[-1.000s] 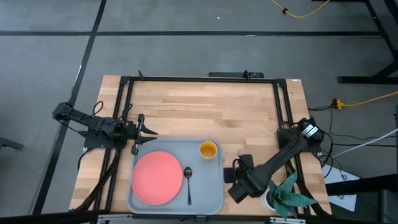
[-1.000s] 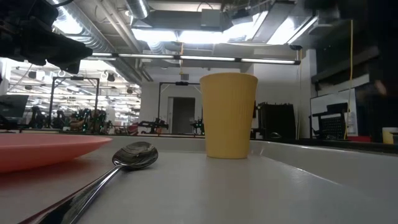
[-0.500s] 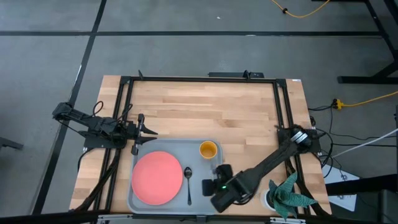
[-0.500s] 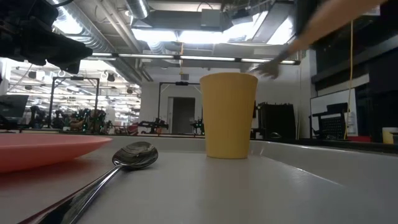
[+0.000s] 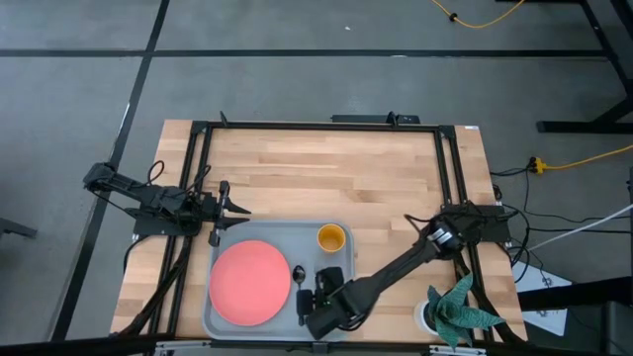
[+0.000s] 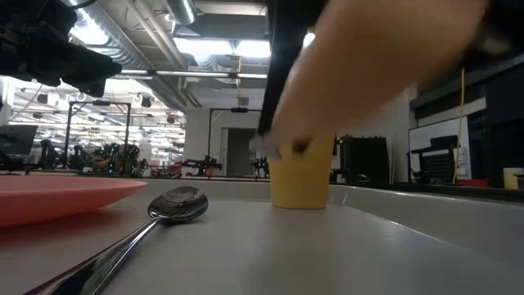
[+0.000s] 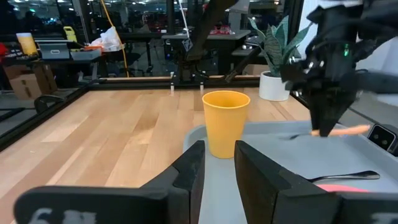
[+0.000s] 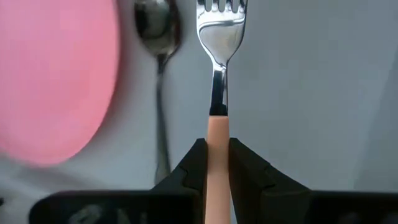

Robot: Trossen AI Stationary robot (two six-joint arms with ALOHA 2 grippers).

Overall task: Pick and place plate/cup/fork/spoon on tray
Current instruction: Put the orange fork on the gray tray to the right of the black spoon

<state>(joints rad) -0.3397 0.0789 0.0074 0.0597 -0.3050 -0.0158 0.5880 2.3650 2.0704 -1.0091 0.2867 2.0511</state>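
Observation:
The grey tray (image 5: pixel 341 314) lies at the table's near middle. On it rest the pink plate (image 5: pixel 249 281), the dark spoon (image 5: pixel 300 290) beside the plate, and the yellow cup (image 5: pixel 331 237), upright at the far right corner. My right gripper (image 5: pixel 322 284) is over the tray just right of the spoon, shut on the orange-handled fork (image 8: pixel 219 37), whose tines point to the far edge. My left gripper (image 5: pixel 235 209) waits at the tray's far left corner, its fingers a narrow gap apart and empty (image 7: pixel 219 168). My right gripper pinches the fork's orange handle (image 8: pixel 217 130) between its two fingers, near the end that joins the metal neck. The fingers slant down from the table's right near side. The fork lies level, parallel to the spoon, low over the tray; whether it touches the tray I cannot tell.
A white pot with a green plant (image 5: pixel 453 309) stands at the table's near right corner, beside my right arm. A dark frame (image 5: pixel 316 127) runs round the table's edges. Bare tray floor (image 5: pixel 341 259) shows between the cup and my right gripper.
My right gripper has carried the fork from beside the tray's right rim toward the table's left, in over the tray, to a spot next to the spoon. The fork has stayed in its fingers. Plate, spoon and cup have not moved.

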